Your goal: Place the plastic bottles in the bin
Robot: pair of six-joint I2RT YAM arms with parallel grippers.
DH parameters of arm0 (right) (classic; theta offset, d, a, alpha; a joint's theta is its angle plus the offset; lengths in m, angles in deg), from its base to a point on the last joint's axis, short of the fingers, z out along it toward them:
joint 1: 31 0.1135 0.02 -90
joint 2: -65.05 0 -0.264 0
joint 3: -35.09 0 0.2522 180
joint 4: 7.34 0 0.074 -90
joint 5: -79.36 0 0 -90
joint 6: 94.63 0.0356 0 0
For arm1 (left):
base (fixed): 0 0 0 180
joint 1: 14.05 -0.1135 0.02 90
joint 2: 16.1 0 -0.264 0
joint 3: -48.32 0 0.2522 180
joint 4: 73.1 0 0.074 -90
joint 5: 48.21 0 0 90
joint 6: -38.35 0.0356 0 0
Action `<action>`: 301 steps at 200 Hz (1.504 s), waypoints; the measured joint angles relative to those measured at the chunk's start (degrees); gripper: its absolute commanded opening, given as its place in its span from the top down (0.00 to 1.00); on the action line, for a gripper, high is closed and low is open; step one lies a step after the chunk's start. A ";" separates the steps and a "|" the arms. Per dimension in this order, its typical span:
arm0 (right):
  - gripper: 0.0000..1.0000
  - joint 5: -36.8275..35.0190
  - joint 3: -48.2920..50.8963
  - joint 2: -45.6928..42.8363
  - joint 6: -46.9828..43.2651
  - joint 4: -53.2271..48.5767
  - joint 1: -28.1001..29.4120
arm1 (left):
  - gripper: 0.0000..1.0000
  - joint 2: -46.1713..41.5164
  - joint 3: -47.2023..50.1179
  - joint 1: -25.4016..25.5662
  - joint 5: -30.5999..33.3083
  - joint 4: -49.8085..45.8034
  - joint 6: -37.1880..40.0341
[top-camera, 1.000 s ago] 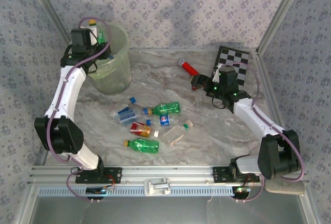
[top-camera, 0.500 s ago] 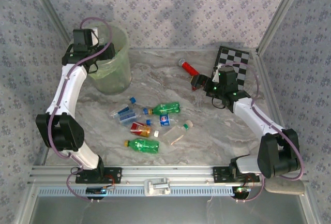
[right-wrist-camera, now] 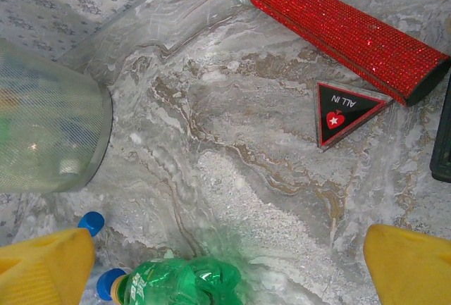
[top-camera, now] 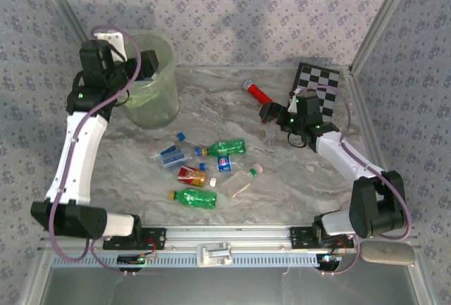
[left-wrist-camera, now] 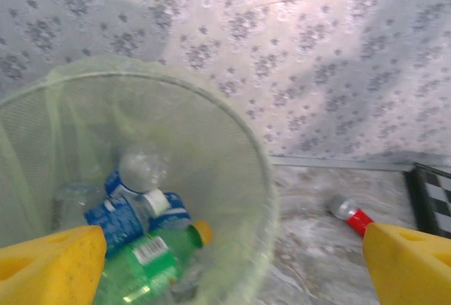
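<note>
Left gripper (left-wrist-camera: 232, 252) hangs over the bin (top-camera: 161, 101) in the table's (top-camera: 282, 192) far-left corner, yellow fingers (left-wrist-camera: 49, 266) spread wide, nothing between them. Down inside the bin lie a green bottle (left-wrist-camera: 148, 259) with an orange cap and two blue-labelled bottles (left-wrist-camera: 123, 213). Right gripper (right-wrist-camera: 229, 259) is wide open too and empty, toward the far-right corner, near the red cylinder (right-wrist-camera: 338, 30). The loose bottles (top-camera: 190, 174) lie mid-table, toward the near edge.

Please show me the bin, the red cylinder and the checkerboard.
bin (top-camera: 158, 104), top external view, front wall.
red cylinder (right-wrist-camera: 338, 25), right wrist view, middle of body.
checkerboard (top-camera: 317, 78), top external view, upper squares.
</note>
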 measured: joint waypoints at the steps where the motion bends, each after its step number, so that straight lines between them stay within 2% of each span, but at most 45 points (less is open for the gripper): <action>1: 0.00 0.02 0.00 0.07 0.00 0.02 0.00 | 0.06 -0.37 0.35 0.15 -0.11 0.11 -0.07; 39: 0.00 0.81 0.00 1.27 0.22 0.33 0.04 | 0.05 -7.54 11.91 4.96 -1.84 2.05 -1.70; 65: 0.00 0.96 0.04 2.05 1.40 0.20 0.76 | 0.05 -10.25 21.38 10.80 -2.62 4.24 -2.95; 102: 0.00 -0.52 1.73 1.57 3.32 -2.64 3.91 | 0.05 -10.43 32.61 18.93 -2.78 9.57 -6.73; 125: 0.00 -2.80 4.07 -0.59 4.87 -6.95 6.29 | 0.00 -9.49 37.57 22.18 -2.03 14.23 -9.60; 143: 0.01 -3.80 6.54 -3.41 6.91 -10.27 7.98 | 0.00 -7.45 39.82 23.96 -1.16 18.25 -11.50; 185: 0.07 -5.73 10.38 -8.33 13.22 -17.11 14.03 | 0.00 -1.95 40.92 24.68 0.42 25.35 -14.29; 228: 0.14 -6.21 15.30 -9.03 21.79 -17.42 19.19 | 0.00 0.09 41.90 24.68 1.68 29.31 -15.30; 301: 0.21 -6.51 15.78 -1.16 29.88 -9.40 21.51 | 0.00 0.09 44.72 24.68 3.45 30.36 -15.45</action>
